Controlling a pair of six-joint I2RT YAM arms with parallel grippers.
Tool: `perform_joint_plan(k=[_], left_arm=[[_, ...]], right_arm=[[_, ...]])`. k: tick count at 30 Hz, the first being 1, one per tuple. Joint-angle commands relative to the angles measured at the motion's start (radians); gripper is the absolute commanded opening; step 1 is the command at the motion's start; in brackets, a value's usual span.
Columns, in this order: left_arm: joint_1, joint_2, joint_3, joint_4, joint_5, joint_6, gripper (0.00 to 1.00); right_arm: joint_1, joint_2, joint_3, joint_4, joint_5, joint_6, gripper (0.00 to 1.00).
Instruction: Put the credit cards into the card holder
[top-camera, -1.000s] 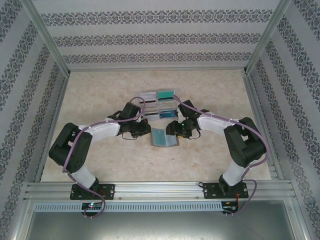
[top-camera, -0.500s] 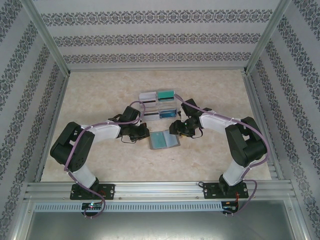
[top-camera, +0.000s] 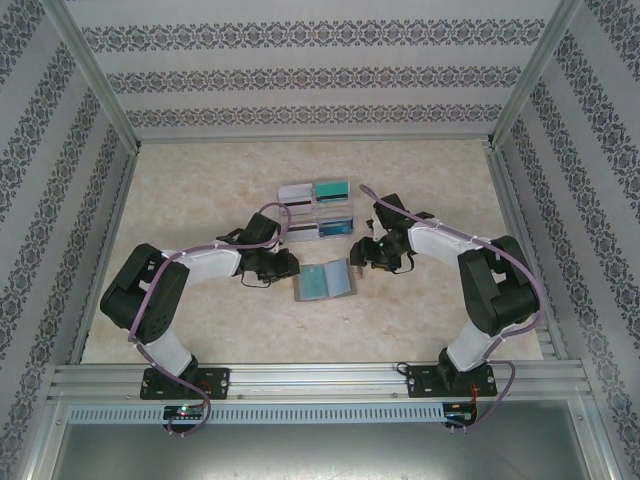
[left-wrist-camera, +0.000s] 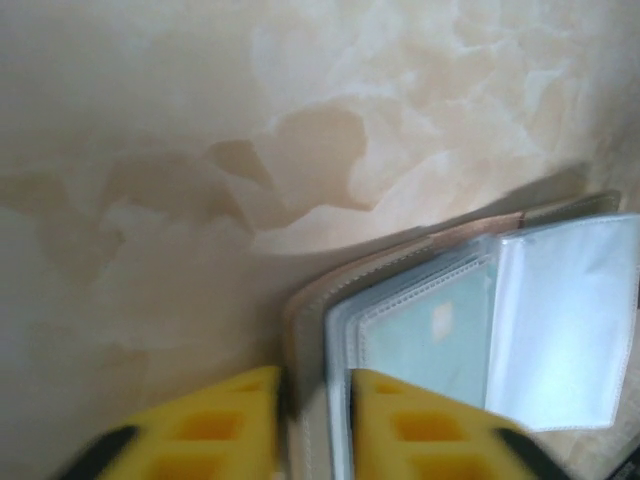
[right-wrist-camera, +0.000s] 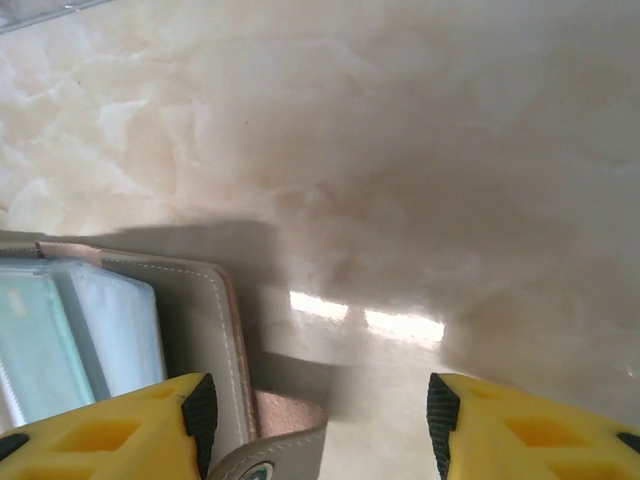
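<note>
Open grey-brown folding card holder (top-camera: 325, 281), laid on the marbled tabletop (top-camera: 200, 180) at frame centre. Its edge is straddled by narrowly parted left fingers (left-wrist-camera: 215, 430), grip undeterminable; right fingers (right-wrist-camera: 110, 425) are spread wide, empty.

The card holder (top-camera: 325, 281) is grey-brown outside, pale blue inside; the table (top-camera: 200, 190) marbled beige; the walls (top-camera: 300, 75) striped with grey florals.
</note>
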Motion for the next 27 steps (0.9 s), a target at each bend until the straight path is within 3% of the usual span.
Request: perform_joint_plan(k=[1,7,20,27], left_arm=[[0.012,-0.026,0.019,-0.066,-0.040,0.009,0.43],[0.013,-0.076,0.054,-0.136,-0.079,0.025,0.61],[0.023,-0.142,0.136,-0.234,-0.162,0.073,0.63],[0.128,-0.129,0.171,-0.188,-0.138,0.056,0.62]], right_arm=[[-0.008,-0.055,0.016,-0.040,0.007,-0.018,0.60],[-0.021,-0.069,0.071,-0.064,0.021,-0.055,0.60],[-0.077,-0.040,0.173,-0.036,-0.024,-0.094,0.60],[-0.079,0.002,0.324,-0.010,0.068,-0.231,0.61]])
